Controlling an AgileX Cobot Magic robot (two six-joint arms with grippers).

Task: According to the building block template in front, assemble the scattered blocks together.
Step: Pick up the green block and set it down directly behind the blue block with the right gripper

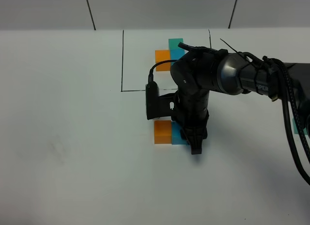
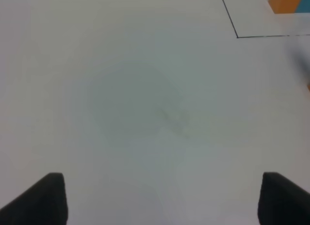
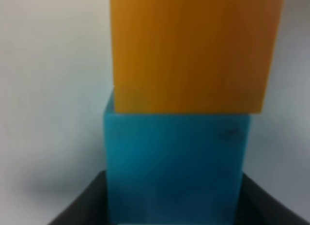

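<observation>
The building block template [image 1: 170, 53] stands inside the black drawn rectangle at the back: an orange cube joined to a blue one, with a teal-green cube behind the blue one. Of the scattered blocks, the orange block [image 1: 162, 131] and the blue block [image 1: 177, 138] sit side by side, touching, in front of the rectangle. My right gripper [image 1: 187, 137] points down over the blue block [image 3: 174, 162], its dark fingers [image 3: 80, 208] against both sides, with the orange block [image 3: 193, 50] just beyond. My left gripper [image 2: 162, 200] is open over bare table.
The white table [image 1: 72, 137] stretches wide on the left. The right arm [image 1: 242, 77] and its cables cross from the right edge. A teal sliver [image 1: 295, 125] shows behind the cables. The left wrist view catches the rectangle's corner [image 2: 237, 36] and the template's orange cube [image 2: 286, 2].
</observation>
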